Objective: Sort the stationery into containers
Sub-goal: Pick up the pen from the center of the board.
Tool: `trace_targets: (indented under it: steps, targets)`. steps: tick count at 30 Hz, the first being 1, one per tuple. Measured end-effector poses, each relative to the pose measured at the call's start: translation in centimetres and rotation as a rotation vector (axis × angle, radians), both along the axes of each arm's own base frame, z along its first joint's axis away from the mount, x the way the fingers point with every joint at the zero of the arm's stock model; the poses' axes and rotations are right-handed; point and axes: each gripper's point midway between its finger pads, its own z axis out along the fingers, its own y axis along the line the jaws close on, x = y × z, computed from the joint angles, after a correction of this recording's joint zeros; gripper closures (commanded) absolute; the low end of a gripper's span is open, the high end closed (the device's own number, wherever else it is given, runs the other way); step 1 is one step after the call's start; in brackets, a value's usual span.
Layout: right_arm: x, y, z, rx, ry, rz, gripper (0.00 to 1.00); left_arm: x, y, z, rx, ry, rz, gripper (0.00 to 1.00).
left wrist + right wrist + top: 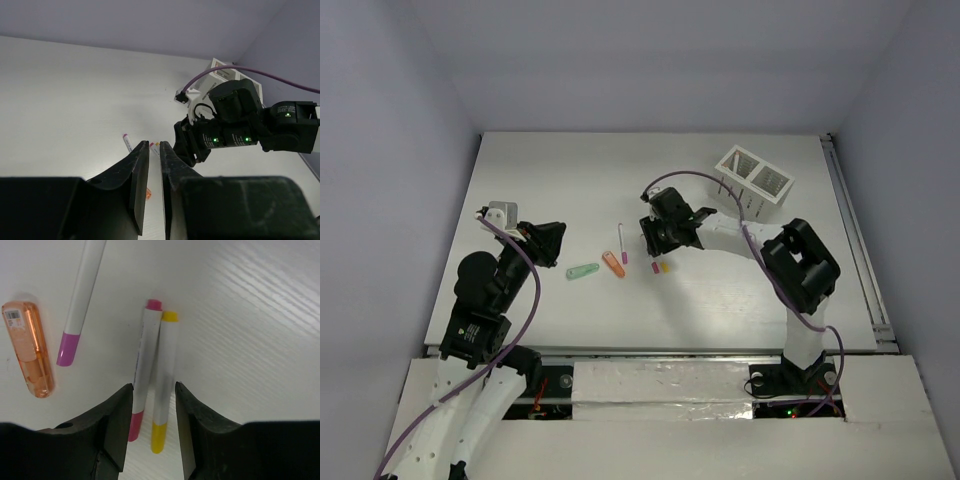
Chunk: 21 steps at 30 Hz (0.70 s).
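Observation:
My right gripper [153, 387] is open and low over the table, its fingers on either side of two white pens lying side by side: a pink-capped pen [144, 360] and a yellow-capped pen [165, 365]. Left of them lie a magenta-capped pen [80, 300] and a stubby orange piece [29, 347]. From above, the right gripper [660, 250] covers most of the two pens. The mint-green piece [583, 271] lies beside the orange piece [613, 264]. My left gripper [555, 243] hovers left of these, its jaws nearly together with nothing between them. The white two-compartment holder [754, 174] stands at the back right.
The right arm's black wrist [240, 125] fills the middle right of the left wrist view, with its purple cable looping above. A rail runs along the table's right edge [860, 250]. Grey walls close in the back and sides.

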Motion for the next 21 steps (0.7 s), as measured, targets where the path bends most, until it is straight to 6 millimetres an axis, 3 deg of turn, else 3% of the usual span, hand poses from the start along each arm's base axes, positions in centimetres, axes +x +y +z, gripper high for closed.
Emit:
trace_targets:
  steps: [5, 10, 16, 21]
  targets:
    - [-0.3, 0.2, -0.2, -0.013, 0.001, 0.004, 0.58, 0.0, 0.0, 0.0, 0.0, 0.0, -0.001, 0.87]
    - [0.7, 0.6, 0.1, -0.016, -0.016, -0.007, 0.59, 0.0, 0.0, 0.0, 0.0, 0.0, -0.001, 0.87]
    - [1.9, 0.2, -1.2, -0.077, -0.027, -0.037, 0.66, 0.0, -0.1, 0.0, 0.0, 0.0, -0.003, 0.87]
    - [2.0, -0.1, -1.5, -0.101, -0.03, -0.049, 0.61, 0.0, -0.1, 0.0, 0.0, 0.0, -0.004, 0.87]
